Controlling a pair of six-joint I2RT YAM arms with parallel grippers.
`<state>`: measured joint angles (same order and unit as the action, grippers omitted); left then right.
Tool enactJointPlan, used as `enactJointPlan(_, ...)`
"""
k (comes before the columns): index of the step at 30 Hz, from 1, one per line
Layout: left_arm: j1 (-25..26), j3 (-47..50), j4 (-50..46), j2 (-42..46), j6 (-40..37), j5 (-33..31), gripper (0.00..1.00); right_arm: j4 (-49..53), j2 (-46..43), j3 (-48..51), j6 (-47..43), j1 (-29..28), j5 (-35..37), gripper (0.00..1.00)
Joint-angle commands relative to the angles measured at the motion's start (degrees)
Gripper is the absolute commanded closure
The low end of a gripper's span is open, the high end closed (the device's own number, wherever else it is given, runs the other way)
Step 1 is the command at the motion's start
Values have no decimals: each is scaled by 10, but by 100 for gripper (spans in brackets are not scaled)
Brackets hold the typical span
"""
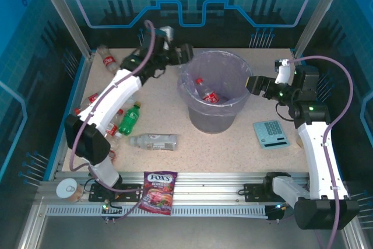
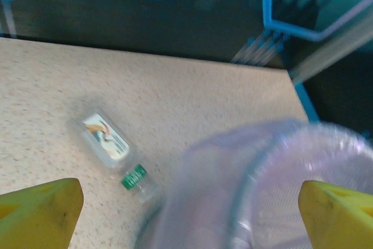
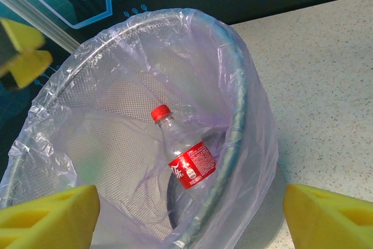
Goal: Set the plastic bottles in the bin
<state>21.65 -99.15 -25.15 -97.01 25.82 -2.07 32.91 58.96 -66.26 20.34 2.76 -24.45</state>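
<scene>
The grey bin [image 1: 192,115] with its lilac liner stands mid-table. Inside it lies a red-capped, red-labelled bottle [image 3: 187,157], also seen from above as the bottle [image 1: 206,93]. My left gripper [image 1: 187,54] hangs open at the bin's far left rim, nothing between its yellow fingertips [image 2: 41,211]. My right gripper [image 1: 255,85] is open at the right rim, empty. On the table's left lie a green bottle [image 1: 129,118], a white-labelled bottle [image 1: 153,141] and a red-labelled bottle [image 1: 108,60]. A clear bottle [image 2: 111,144] lies beside the blurred bin [image 2: 268,190].
More red-capped bottles [image 1: 91,100] sit half hidden under the left arm. A blue calculator [image 1: 271,133] lies right of the bin. A purple candy bag [image 1: 158,192] and a tin can [image 1: 69,189] rest on the front rail. Frame posts stand at the far corners.
</scene>
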Motion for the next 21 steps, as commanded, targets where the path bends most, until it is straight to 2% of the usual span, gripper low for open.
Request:
enactJointPlan(1,-94,48,33,73,95,40,5,-13,-1,4,-9,11,-11,16)
enactJointPlan(4,-142,74,58,65,132,67,6,-11,1,7,-12,13,-10,16)
enactJointPlan(7,-143,30,17,-1,116,64,7,-8,1,6,-16,13,-10,15)
enactJointPlan(9,-136,14,13,-44,111,68,5,-8,-2,9,-17,13,-8,15)
enactJointPlan(15,-105,-40,22,-160,113,29,1,4,-10,21,-20,14,14,13)
enactJointPlan(18,-78,-108,5,-228,104,-8,1,4,-24,32,-18,14,38,12)
enactJointPlan(21,-61,-188,-9,-305,122,-14,1,9,-40,39,-8,14,47,12)
